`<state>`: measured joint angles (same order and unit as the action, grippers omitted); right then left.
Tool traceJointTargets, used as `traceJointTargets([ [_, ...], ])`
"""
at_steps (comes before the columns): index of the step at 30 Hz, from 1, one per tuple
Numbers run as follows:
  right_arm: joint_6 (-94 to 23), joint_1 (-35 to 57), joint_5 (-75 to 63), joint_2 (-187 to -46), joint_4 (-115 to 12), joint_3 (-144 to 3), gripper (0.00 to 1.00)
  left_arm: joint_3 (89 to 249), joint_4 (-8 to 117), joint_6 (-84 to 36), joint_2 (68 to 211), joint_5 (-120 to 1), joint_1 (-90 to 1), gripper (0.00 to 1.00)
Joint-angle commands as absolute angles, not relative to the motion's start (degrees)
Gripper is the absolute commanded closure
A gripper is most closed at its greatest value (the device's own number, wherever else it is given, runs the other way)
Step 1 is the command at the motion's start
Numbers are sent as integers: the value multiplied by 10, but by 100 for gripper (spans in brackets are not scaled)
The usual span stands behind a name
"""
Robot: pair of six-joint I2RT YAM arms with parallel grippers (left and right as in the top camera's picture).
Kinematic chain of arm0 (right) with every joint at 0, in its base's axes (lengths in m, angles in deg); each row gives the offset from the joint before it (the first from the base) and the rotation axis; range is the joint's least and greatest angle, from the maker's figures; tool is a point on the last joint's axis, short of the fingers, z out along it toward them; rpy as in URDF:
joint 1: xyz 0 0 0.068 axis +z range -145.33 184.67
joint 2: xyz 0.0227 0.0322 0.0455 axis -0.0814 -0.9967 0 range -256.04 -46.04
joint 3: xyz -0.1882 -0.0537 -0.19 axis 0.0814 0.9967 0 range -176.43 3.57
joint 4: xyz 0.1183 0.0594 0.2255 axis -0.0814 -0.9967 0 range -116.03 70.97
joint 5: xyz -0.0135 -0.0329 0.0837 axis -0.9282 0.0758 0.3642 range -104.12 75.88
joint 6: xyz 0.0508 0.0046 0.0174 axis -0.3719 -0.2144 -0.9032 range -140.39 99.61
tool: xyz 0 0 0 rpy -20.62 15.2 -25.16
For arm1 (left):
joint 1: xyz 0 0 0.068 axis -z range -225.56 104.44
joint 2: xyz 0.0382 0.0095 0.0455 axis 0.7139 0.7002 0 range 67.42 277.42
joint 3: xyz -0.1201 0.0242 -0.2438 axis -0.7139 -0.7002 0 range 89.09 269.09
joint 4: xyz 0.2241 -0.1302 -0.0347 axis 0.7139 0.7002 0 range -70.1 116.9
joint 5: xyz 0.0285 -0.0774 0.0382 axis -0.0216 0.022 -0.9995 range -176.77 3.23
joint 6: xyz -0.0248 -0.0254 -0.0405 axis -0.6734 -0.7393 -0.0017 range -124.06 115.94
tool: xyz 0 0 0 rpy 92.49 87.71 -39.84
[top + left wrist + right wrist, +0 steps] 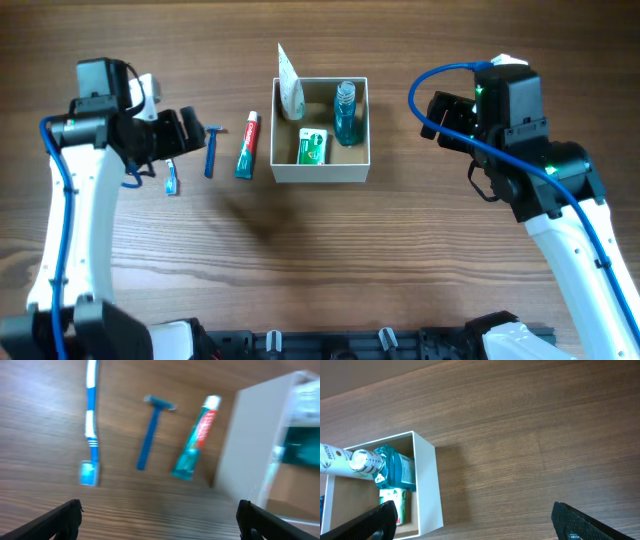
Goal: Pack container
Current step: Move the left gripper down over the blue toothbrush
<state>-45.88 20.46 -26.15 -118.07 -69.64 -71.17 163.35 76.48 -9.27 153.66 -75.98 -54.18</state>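
The square, shallow container with thin white walls and a tan cardboard inside (320, 172) sits mid-way across the wooden surface (400, 260). It holds a leaning white tube (290, 85), a teal bottle (345, 112) and a green-and-white packet (313, 146). On the container's left-arm side lie a red-and-teal toothpaste tube (246, 145) just beside it, then a blue razor (211, 150), then a blue-and-white toothbrush (172, 180) farthest out. The left end effector (160, 522) hovers over these, spread wide and empty. The right end effector (475, 520), equally wide and empty, hangs off the container's opposite side. I judge two risks: the flat, thin items could slip from a pinch against the surface, and a careless drop-in could topple the leaning tube.
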Motion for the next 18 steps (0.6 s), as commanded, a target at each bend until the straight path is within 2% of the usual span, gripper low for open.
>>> traceJointTargets([
  [1,-464,204,-257,-1185,-696,-718,0,1645,759,-44,1559,-803,-581,0],
  [7,-464,204,-257,-1185,-696,-718,0,1645,741,-43,1615,-813,-637,0],
  [10,-464,204,-257,-1185,-696,-718,0,1645,719,3,1648,-816,-638,0],
  [18,-464,204,-257,-1185,-696,-718,0,1645,675,9,1714,-837,-637,1],
])
